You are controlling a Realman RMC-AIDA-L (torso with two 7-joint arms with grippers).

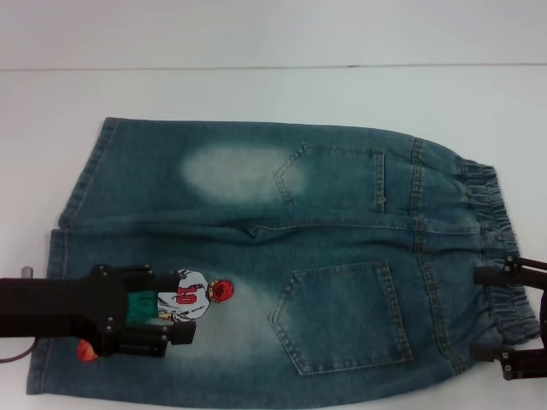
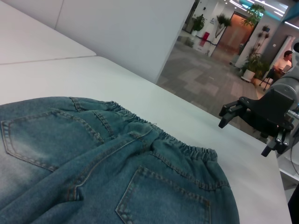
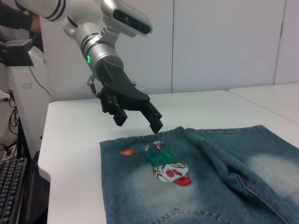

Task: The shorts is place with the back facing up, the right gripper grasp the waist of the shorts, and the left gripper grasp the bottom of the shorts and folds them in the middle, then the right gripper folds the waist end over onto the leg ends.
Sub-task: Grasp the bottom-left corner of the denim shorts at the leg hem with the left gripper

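Note:
The shorts [image 1: 342, 213] lie flat on the white table, back up, both patch pockets showing. The ruffled waist [image 1: 487, 222] is at the right and the leg ends [image 1: 73, 196] at the left. My left gripper [image 1: 184, 312] hovers open over the near leg beside the cartoon print [image 1: 195, 295]. In the right wrist view the left gripper [image 3: 138, 123] hangs just above the hem [image 3: 219, 129], holding nothing. My right gripper [image 1: 489, 313] is open at the near part of the waistband, one finger on either side. In the left wrist view the right gripper [image 2: 245, 135] stands a little off the waist [image 2: 187, 151].
The table [image 1: 256, 94] runs back to a white wall and has bare surface around the shorts. An orange ball print [image 1: 85, 350] sits near the hem corner. A keyboard [image 3: 11, 186] and equipment stand beyond the table's near edge.

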